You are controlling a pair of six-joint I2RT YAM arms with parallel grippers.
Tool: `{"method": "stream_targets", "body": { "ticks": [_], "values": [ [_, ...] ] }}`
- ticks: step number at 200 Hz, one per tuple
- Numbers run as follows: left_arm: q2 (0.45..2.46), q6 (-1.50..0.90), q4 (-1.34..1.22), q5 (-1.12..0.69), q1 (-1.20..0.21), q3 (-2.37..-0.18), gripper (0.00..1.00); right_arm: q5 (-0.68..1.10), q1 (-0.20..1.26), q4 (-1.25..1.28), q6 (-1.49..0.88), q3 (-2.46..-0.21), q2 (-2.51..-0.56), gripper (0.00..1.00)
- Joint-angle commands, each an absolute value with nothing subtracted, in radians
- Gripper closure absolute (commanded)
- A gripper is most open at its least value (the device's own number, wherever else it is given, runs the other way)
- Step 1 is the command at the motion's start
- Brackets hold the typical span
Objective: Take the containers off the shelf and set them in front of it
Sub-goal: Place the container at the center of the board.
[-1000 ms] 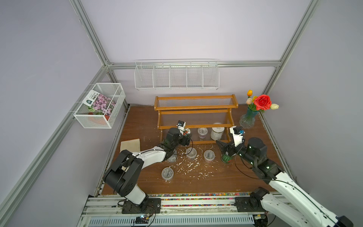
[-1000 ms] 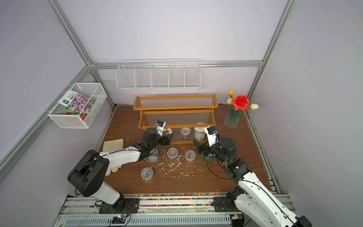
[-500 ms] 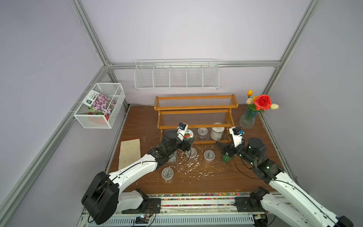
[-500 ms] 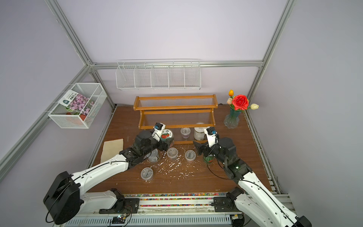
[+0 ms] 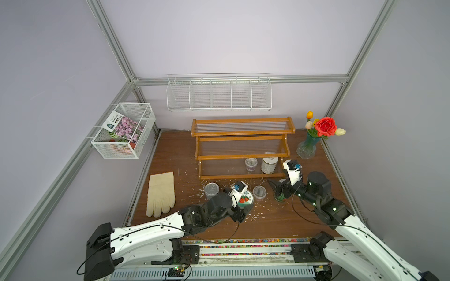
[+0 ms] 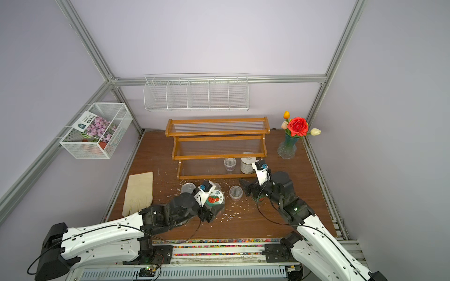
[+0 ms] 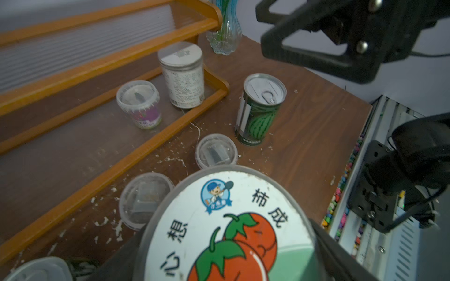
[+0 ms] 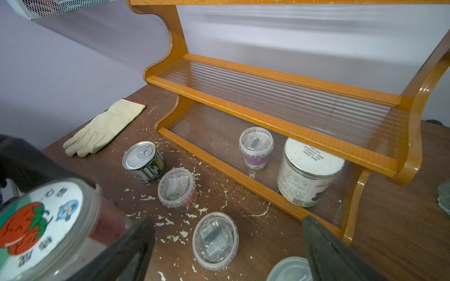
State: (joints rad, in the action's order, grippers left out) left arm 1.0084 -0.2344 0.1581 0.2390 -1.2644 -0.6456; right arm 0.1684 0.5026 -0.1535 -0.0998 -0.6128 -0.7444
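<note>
Lower centre in a top view, the left hand [image 5: 242,209] grips the tomato-lidded tub [image 5: 245,199] in front of the shelf [image 5: 241,155], likely to set it down. The right hand [image 5: 277,189] hangs open over the watermelon tin [image 7: 261,109], holding nothing. A white tin [image 5: 269,165] and a clear cup [image 5: 250,164] sit on the bottom tier.

Soft, even overhead light fills the enclosure in both top views. Everything is sharp, though the wide lens bows the frame bars [image 5: 110,39] toward the edges. The brown tabletop [image 5: 170,155] reads dark and carries only faint shadows. The wrist views are dimmer and cooler. The tomato-lidded tub [image 7: 226,233] looms soft-focused and stretched in the left wrist view, while pale glare streaks the ribbed panels of the shelf [image 8: 280,97] in the right wrist view.
</note>
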Motion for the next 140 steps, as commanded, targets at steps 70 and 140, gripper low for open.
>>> {"method": "stream_targets", "body": {
  "ticks": [70, 140],
  "values": [
    [1.091, -0.367, -0.036, 0.348, -1.289, -0.434, 0.23, 0.183, 0.498, -0.156, -0.082, -0.624, -0.741, 0.03],
    [1.168, -0.36, -0.085, 0.342, -1.259, -0.407, 0.19, 0.174, 0.498, -0.146, -0.082, -0.612, -0.741, 0.03]
  ]
}}
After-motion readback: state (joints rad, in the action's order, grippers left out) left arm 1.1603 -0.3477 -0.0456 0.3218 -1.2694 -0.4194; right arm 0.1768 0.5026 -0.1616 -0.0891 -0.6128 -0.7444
